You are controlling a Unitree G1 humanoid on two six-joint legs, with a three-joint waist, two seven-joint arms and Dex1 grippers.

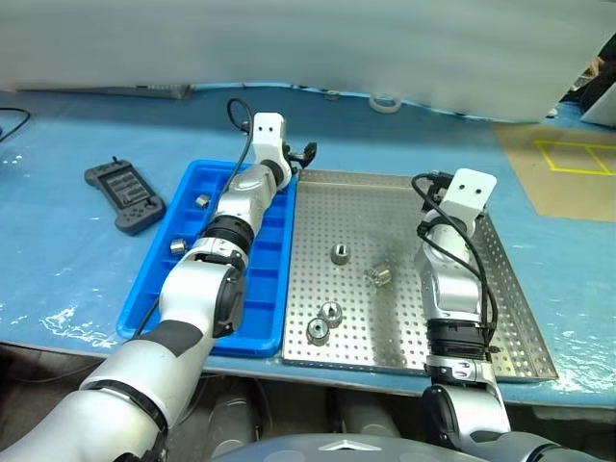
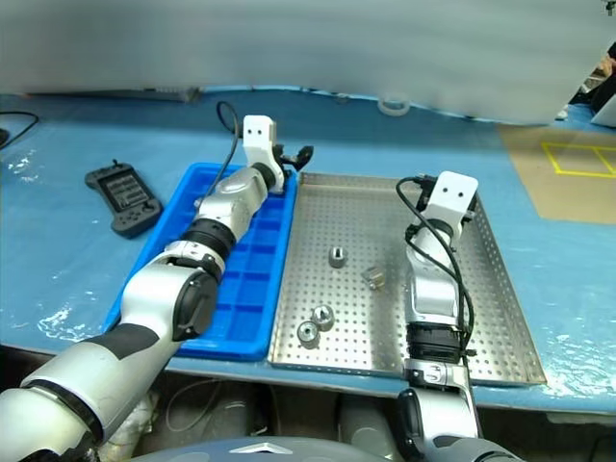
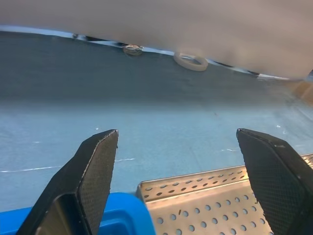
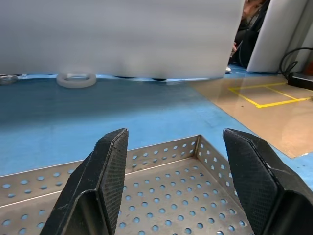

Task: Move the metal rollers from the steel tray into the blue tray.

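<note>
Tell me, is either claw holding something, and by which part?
Nothing is held: the left gripper and right gripper both stand open and empty.

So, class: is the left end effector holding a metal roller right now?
No: the left end effector stands open with nothing between its fingers, above the far corners of the blue tray and steel tray.

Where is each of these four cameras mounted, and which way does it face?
Left and right eye views: on the head, looking forward and down at the blue tray, the steel tray and both arms.
Left wrist view: on the left arm, looking along the open left gripper past both trays' far corners.
Right wrist view: on the right arm, looking along the open right gripper over the steel tray's far corner.
Shared: both wrist views catch the white ring on the table.
</note>
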